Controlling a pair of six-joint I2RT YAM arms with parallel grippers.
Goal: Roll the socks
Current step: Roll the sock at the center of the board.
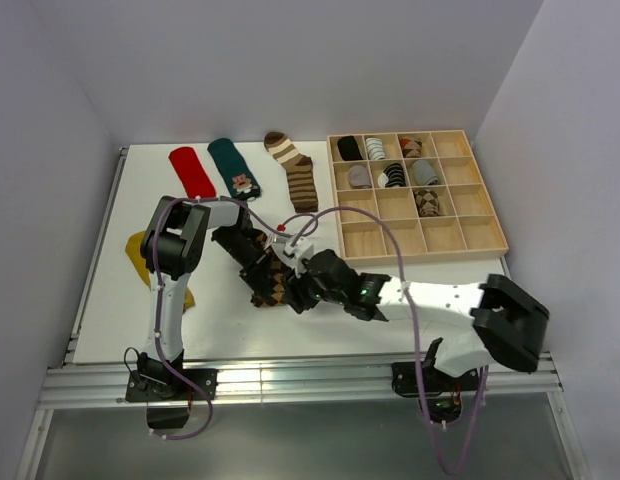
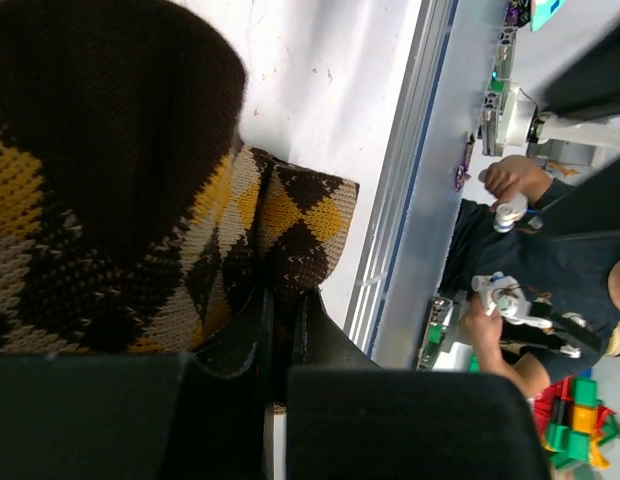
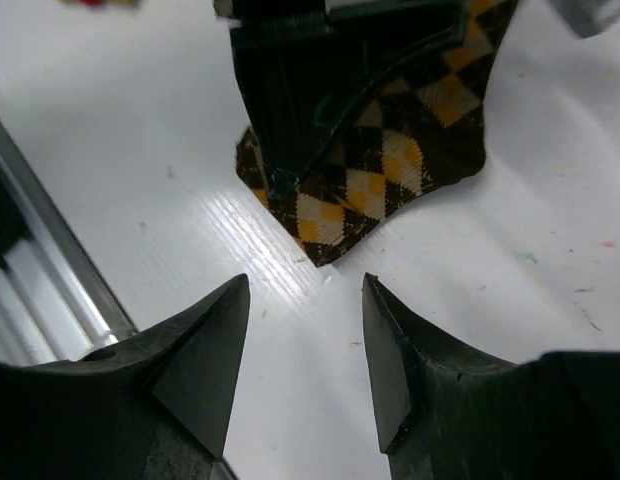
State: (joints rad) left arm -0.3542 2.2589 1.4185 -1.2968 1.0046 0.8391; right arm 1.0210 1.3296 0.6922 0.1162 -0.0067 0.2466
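A partly rolled brown argyle sock (image 1: pixel 274 289) lies at the table's middle front. My left gripper (image 1: pixel 253 263) is shut on its fabric, and in the left wrist view the sock (image 2: pixel 110 200) bulges past the pinched fingers (image 2: pixel 252 335). My right gripper (image 3: pixel 305 290) stands open just short of the sock's corner (image 3: pixel 405 170), with bare table between its fingertips; in the top view it (image 1: pixel 302 290) sits right beside the sock. A red sock (image 1: pixel 193 170), a teal sock (image 1: pixel 235 167) and a striped sock (image 1: pixel 296 170) lie flat at the back. A mustard sock (image 1: pixel 138 252) is partly hidden behind the left arm.
A wooden compartment box (image 1: pixel 460 236) stands at the right back, with rolled socks (image 1: pixel 390 176) in several upper cells. The table's metal front rail (image 1: pixel 290 385) runs in front of the grippers. A cable (image 1: pixel 390 235) loops over the right arm.
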